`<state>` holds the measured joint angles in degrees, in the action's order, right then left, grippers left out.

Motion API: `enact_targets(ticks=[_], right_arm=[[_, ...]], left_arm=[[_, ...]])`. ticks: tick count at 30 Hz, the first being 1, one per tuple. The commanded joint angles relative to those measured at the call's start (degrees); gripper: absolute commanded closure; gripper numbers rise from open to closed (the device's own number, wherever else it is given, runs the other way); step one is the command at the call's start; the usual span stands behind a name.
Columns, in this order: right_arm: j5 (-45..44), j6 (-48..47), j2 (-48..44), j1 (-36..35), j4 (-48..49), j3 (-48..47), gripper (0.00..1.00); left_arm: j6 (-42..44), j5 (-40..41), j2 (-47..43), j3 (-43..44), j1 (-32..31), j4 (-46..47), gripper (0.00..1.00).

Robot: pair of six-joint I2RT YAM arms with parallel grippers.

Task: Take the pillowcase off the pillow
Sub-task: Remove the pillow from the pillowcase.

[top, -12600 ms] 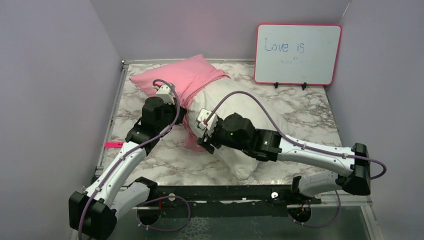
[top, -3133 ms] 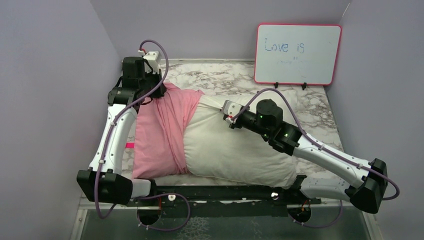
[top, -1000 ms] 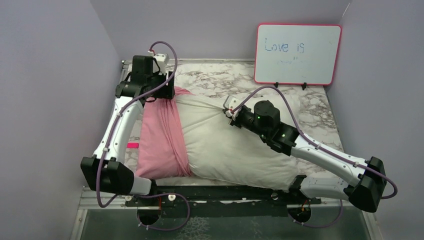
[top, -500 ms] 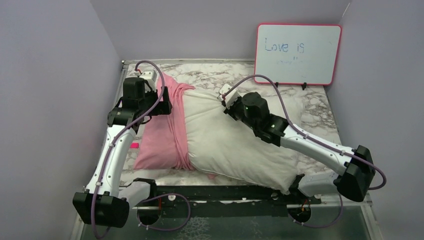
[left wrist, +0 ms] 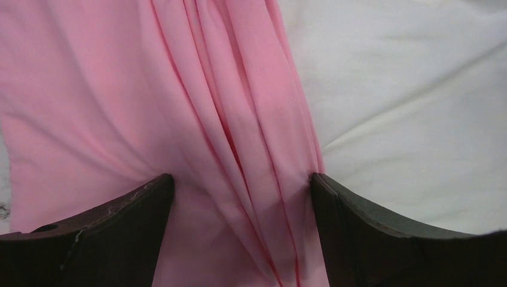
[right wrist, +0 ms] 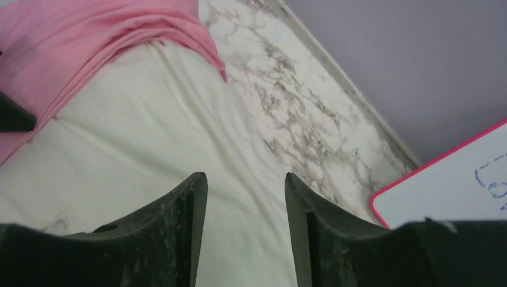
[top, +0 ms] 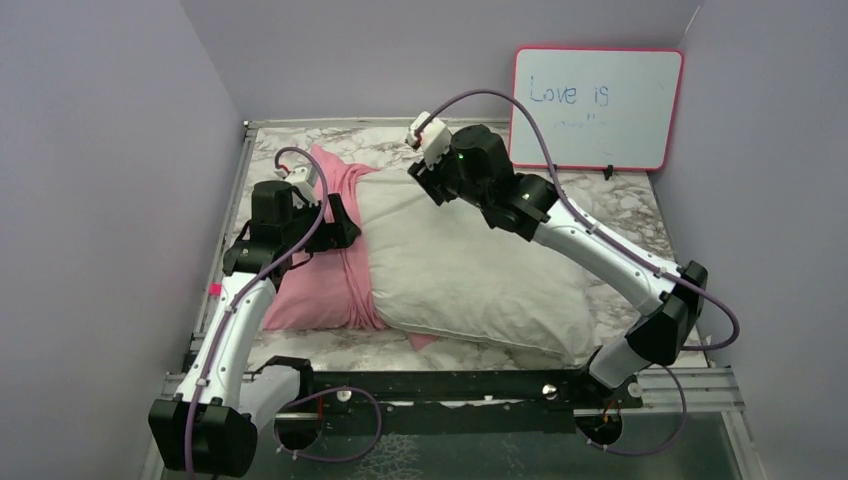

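Observation:
The white pillow (top: 470, 270) lies slantwise across the marble table. The pink pillowcase (top: 320, 280) is bunched in folds round its left end, and most of the pillow is bare. My left gripper (top: 345, 232) stands open at the pillowcase's right edge. In the left wrist view its fingers straddle the pink folds (left wrist: 209, 89) beside bare pillow (left wrist: 406, 89), and the left gripper (left wrist: 239, 178) is not closed on them. My right gripper (top: 418, 178) hovers open above the pillow's far edge. In the right wrist view the right gripper (right wrist: 245, 176) has nothing between its fingers, only pillow (right wrist: 149, 137) below.
A red-framed whiteboard (top: 597, 108) reading "Love is" stands at the back right, also in the right wrist view (right wrist: 454, 179). Grey walls close the left, back and right sides. A small pink tag (top: 214, 289) sits at the table's left edge. A black rail (top: 450, 385) runs along the front.
My right gripper has let go of the pillow, opened, and moved up and back. My left gripper has let go of the bunched pillowcase, opened, and moved only a little.

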<state>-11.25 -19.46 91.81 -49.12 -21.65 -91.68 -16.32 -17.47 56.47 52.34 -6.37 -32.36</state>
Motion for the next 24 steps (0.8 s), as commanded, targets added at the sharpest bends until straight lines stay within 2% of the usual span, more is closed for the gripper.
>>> enact_targets(ticks=[1,5,8,10,15,17,20,23,24], right_arm=[[2.7,13.8,-4.5,0.2,-10.9,1.9,0.43],[6.2,27.9,-12.5,0.2,-14.2,9.7,0.40],[12.9,38.3,-20.1,0.2,-9.1,19.1,0.29],[18.0,45.8,-24.0,0.2,-5.1,24.3,0.25],[44.3,53.3,-27.7,0.0,2.7,32.2,0.23],[50.2,54.6,-28.4,-0.9,2.7,34.3,0.23],[47.8,54.6,-28.6,-5.1,-1.9,35.4,0.23],[43.1,53.7,-25.7,-13.1,-7.5,34.2,0.22],[39.2,54.2,-24.4,-16.6,-9.1,33.7,0.23]], left_arm=[[-1.2,-4.7,-1.0,-2.5,-0.1,1.4,0.15],[-1.2,-5.0,-1.5,-3.5,-0.1,1.9,0.15],[-1.2,-5.2,-1.7,-4.1,-0.1,2.3,0.15],[-1.2,-5.1,-2.0,-4.6,-0.1,2.6,0.15],[-2.3,-5.4,-5.1,-4.9,-0.1,2.3,0.14],[-3.1,-5.1,-7.7,-5.0,-0.1,1.8,0.13],[-4.3,-5.9,-10.1,-5.2,-0.1,1.0,0.13],[-5.2,-7.2,-11.5,-5.7,-0.1,0.5,0.13],[-5.5,-7.5,-12.1,-5.9,-0.1,0.3,0.13]])
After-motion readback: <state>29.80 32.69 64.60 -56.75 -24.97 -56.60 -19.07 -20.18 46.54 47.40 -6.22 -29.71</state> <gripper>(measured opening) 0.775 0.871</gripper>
